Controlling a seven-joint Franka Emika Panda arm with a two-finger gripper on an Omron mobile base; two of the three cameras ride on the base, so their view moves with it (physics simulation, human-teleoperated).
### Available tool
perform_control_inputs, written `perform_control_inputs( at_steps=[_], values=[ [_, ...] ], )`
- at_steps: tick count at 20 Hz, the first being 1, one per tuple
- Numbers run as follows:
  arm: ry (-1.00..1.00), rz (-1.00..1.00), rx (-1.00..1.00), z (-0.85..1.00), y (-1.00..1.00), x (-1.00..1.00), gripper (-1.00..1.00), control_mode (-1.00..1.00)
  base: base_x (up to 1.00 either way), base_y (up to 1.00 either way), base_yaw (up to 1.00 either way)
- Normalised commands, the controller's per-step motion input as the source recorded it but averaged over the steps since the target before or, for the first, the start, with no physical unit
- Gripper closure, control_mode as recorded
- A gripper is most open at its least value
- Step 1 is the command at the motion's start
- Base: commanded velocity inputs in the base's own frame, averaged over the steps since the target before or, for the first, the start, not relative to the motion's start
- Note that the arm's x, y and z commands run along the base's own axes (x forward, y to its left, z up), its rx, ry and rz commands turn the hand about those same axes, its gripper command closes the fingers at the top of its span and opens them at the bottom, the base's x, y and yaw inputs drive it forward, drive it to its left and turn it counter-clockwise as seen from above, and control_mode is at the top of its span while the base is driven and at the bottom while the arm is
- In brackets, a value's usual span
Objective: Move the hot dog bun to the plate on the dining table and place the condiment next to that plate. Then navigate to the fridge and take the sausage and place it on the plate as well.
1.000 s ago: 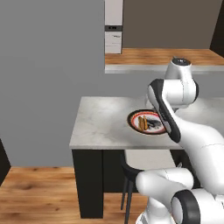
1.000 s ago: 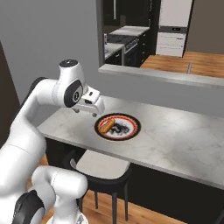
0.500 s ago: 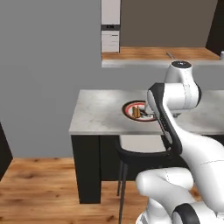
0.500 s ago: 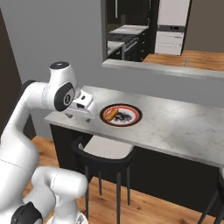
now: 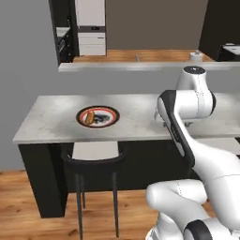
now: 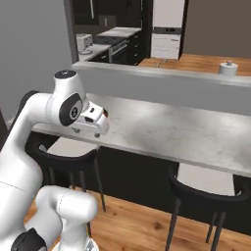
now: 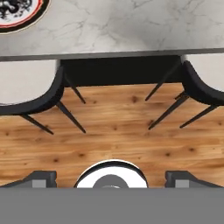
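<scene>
1. the dining table (image 5: 140, 123) is the landmark: a long white-grey marble slab on a dark base, with wooden floor under it.
2. the plate (image 5: 98, 116) with the red and black rim lies flat on the dining table, toward its left part in the left base view. in the hand view a piece of its rim shows at the top left corner (image 7: 19, 13), on the marble.
3. the hot dog bun (image 5: 89, 117) lies on the plate, on its left part. it is tan-orange and small; i cannot tell the slit.
4. the gripper (image 7: 111, 178) hangs at the near edge of the dining table, well apart from the plate, on the right of it in the left base view. its two dark fingertips (image 7: 40, 178) stand far apart at the bottom of the hand view, spread wide, and nothing is between them.
5. two dark stools with pale seats stand against the near side of the dining table: the left stool (image 7: 27, 89) below the plate, the right stool (image 7: 203, 83) further along the table.
6. beyond the dining table a grey ledge (image 6: 162, 81) runs along its far side, and a small white roll (image 6: 226, 67) stands behind it.
</scene>
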Motion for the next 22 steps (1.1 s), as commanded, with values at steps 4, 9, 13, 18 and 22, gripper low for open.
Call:
perform_control_inputs(
  at_steps=[4, 9, 13, 18, 22],
  values=[
    [0.0, 0.0, 0.0, 0.0, 0.0, 0.0, -1.0, 1.0, 0.0, -1.0, -0.14],
    [0.0, 0.0, 0.0, 0.0, 0.0, 0.0, -1.0, 1.0, 0.0, -1.0, -0.13],
    [0.0, 0.0, 0.0, 0.0, 0.0, 0.0, -1.0, 1.0, 0.0, -1.0, -0.12],
    [0.0, 0.0, 0.0, 0.0, 0.0, 0.0, -1.0, 1.0, 0.0, -1.0, -0.07],
    [0.0, 0.0, 0.0, 0.0, 0.0, 0.0, -1.0, 1.0, 0.03, -1.0, -0.02]
  ],
)
